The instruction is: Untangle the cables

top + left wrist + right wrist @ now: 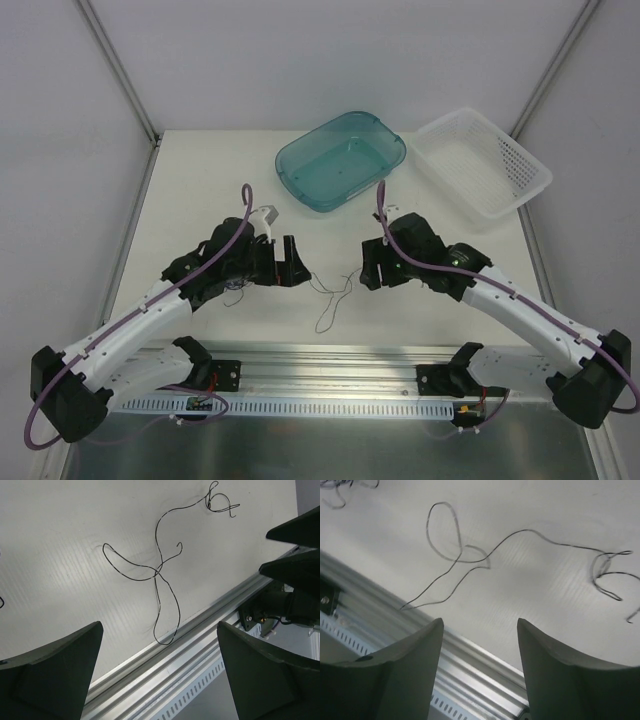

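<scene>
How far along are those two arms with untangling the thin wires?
Partway, by the look of it. Done: a loose cable lies spread flat on the table, though it crosses itself. In hand: nothing; the left gripper and right gripper both stand open and empty. Left: a small bunch beside the left gripper looks tangled, and the crossings need pulling apart.

The right gripper (480, 625) holds its two fingers (405, 675) apart, with nothing between them. Beyond them, one thin dark cable (520, 530) lies loose on the white table (545, 615), with one bend just beside the aluminium rail (470, 665) at the near edge. It makes more than one open loop, then runs to a small curl (well away from the rail). More strands (340, 486) are bunched off to the left.
</scene>
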{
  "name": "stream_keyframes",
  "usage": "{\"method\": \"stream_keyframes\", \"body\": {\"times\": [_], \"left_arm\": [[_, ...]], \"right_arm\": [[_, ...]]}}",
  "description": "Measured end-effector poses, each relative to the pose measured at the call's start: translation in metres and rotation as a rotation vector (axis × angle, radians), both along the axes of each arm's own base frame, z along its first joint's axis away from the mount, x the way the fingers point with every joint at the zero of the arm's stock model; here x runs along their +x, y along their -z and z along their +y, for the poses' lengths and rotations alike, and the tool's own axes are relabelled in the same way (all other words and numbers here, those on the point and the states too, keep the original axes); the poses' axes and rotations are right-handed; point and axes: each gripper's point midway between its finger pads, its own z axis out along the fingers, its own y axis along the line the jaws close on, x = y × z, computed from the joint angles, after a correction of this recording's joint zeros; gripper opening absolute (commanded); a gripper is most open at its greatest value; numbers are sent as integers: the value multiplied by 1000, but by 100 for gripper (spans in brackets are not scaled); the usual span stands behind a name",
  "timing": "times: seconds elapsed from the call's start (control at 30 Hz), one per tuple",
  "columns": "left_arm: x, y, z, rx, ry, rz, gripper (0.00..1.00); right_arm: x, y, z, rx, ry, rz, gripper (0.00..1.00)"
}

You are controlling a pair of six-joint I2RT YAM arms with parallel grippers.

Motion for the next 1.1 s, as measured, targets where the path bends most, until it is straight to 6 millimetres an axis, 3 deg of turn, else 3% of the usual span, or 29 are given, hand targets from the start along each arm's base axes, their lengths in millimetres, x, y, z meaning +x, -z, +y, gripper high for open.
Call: {"method": "stream_keyframes", "body": {"times": [0.1,0.23,0.33,0.43,0.57,0.73,0.93,1.07,1.1], "left_arm": [[-3,7,-8,30,26,11,99],[1,16,-34,109,95,12,99],[10,21,-67,186,193,-37,99],[23,24,-109,251,313,-118,96],[44,38,-157,313,461,-214,89],[62,69,-189,364,591,-254,80],[69,111,-208,396,689,-236,64],[74,127,-219,395,717,-235,45],[75,130,-220,395,719,-237,33]], "right_arm": [[9,-9,-22,-43,90,-73,73],[22,-30,-67,-50,269,-170,83],[26,-29,-108,-45,432,-198,90],[19,-19,-131,-50,511,-192,91],[10,-12,-141,-38,548,-187,90],[4,-5,-147,-9,587,-184,89],[0,0,-148,6,598,-176,89],[1,5,-146,13,594,-171,88],[1,7,-145,14,591,-167,88]]}}
